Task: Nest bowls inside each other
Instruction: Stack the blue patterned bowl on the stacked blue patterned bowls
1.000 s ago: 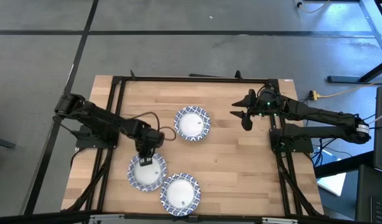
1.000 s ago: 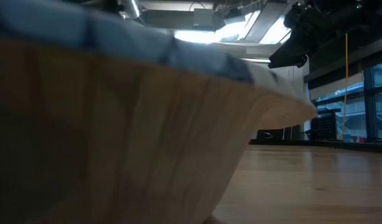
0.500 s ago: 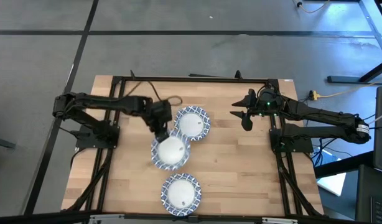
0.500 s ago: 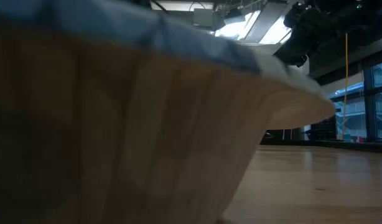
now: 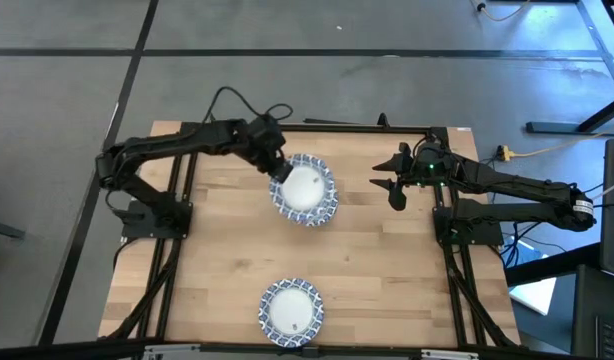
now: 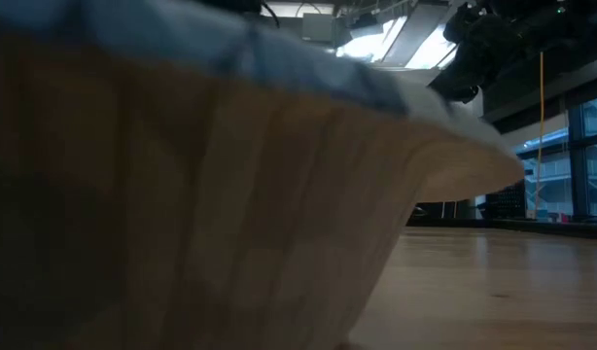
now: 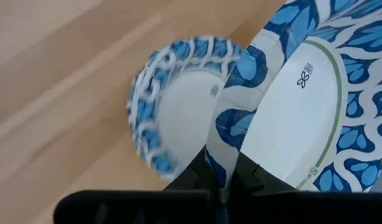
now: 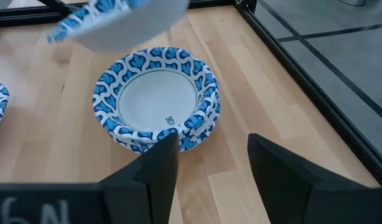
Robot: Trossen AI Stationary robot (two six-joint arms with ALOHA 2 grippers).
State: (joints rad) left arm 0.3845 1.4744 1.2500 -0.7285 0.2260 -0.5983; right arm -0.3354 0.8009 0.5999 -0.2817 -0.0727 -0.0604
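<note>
A carried bowl (image 5: 299, 186) hangs tilted over the bowl stack (image 8: 155, 99) at upper centre of the high view, pinched by its rim in the left gripper (image 7: 223, 177). This is the placing step (judged): level it, lower it in, release. Another bowl (image 5: 290, 311) waits at bottom centre. The right gripper (image 8: 206, 163), fingers parted, idles right of the stack.

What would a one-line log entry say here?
left pincer: holds bowl by rim above bowl stack | right pincer: open, idle | spare bowl: near edge
</note>
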